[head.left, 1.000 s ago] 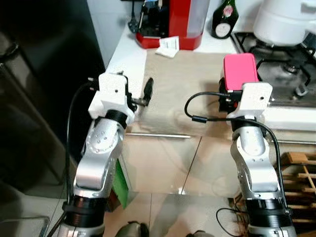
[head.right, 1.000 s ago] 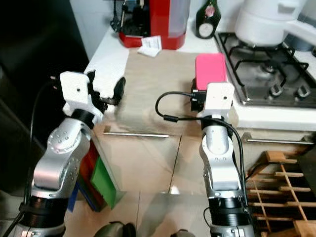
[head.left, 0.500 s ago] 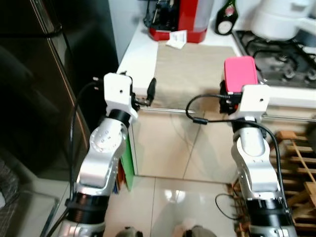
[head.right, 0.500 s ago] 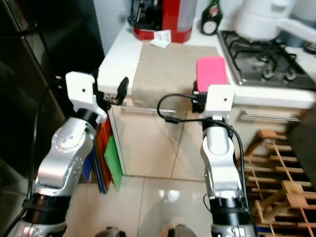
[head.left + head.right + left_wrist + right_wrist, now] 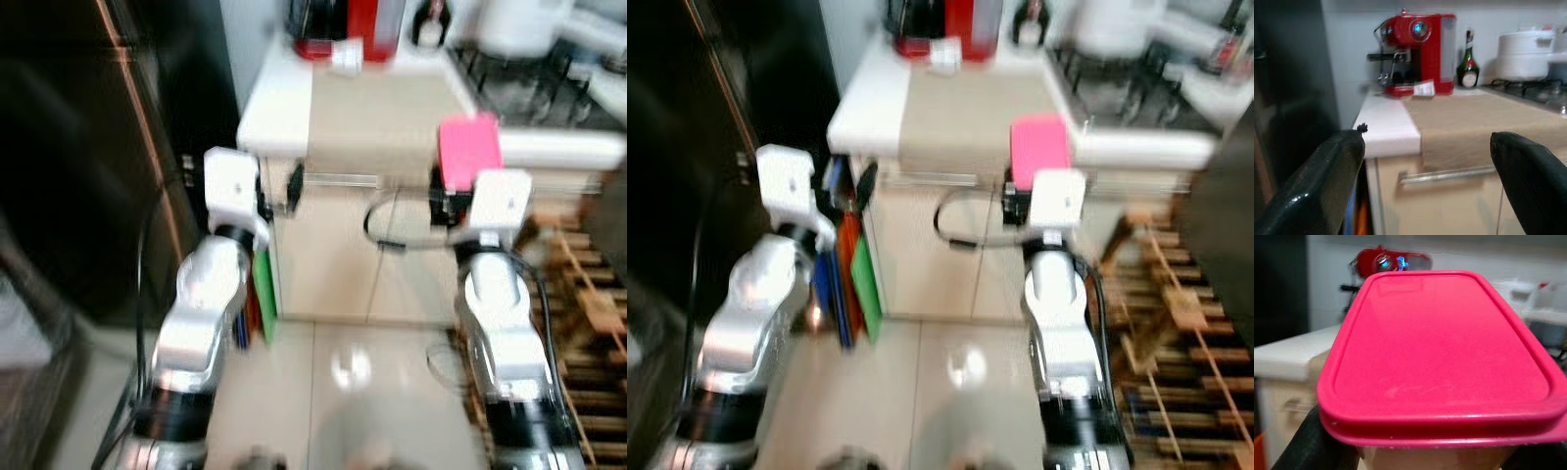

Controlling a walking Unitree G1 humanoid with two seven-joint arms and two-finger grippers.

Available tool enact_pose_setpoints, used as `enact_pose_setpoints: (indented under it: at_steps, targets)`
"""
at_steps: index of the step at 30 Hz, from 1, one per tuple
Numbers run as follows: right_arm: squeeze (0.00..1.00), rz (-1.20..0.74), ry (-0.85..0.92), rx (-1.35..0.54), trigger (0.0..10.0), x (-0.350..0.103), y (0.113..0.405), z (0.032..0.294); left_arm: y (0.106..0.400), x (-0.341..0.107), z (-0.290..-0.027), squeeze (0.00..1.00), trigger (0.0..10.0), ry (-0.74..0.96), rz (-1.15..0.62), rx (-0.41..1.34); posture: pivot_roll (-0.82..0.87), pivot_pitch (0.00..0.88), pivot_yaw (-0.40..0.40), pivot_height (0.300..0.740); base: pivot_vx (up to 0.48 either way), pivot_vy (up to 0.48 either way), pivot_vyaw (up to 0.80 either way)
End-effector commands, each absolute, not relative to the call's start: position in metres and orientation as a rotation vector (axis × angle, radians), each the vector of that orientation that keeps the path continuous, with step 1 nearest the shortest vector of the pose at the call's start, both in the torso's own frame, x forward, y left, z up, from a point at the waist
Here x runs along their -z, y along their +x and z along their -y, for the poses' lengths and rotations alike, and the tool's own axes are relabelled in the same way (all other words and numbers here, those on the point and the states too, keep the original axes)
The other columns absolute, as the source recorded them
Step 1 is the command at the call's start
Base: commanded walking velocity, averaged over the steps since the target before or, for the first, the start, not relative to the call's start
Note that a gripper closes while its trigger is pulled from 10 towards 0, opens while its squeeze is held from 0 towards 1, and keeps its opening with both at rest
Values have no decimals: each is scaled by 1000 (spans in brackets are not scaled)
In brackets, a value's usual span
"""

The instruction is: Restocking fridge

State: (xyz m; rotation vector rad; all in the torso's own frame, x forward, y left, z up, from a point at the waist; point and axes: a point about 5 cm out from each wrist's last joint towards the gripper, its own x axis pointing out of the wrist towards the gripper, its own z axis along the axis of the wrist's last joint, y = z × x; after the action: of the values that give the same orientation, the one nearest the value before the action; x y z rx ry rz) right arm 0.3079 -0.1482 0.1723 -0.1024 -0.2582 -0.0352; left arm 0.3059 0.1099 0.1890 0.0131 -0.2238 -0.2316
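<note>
My right claw point(image 5: 453, 196) grips a smooth pink-lidded rectangular container point(image 5: 1440, 357); my left claw point(image 5: 1425, 176) gapes empty. The surface point(image 5: 377, 122) now lies farther off.

No text can be read; the label on the dark bottle point(image 5: 1467, 62) is too blurred.

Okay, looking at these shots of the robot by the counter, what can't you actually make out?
- Container: the pink lid hides the contents in the right wrist view.
- Right gripper: head views are blurred, and its wrist housing covers the fingers.
- Bottle label: too small and soft in the left wrist view.
- Fridge: dark, blurred; door state unclear.
</note>
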Motion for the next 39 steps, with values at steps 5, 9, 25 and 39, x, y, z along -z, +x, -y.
enact_pose_setpoints:
  at_steps: [5,9,25,39]
  targets:
    - [0,232,-140,15,10000,-168,307,148,308,-188,-110,0,10000,20,218,230,-57,0,43,740,-274,0,0]
    - [0,220,-181,24,10000,-167,308,152,308,-189,-106,0,10000,15,222,235,-59,0,34,740,-272,0,0]
    - [0,197,-163,43,10000,-160,307,158,308,-182,-106,0,10000,-65,184,299,-65,0,58,740,-151,0,0]
    - [0,198,-122,65,10000,-161,316,162,312,-189,-94,0,10000,-41,228,364,-74,0,63,740,0,-307,0]
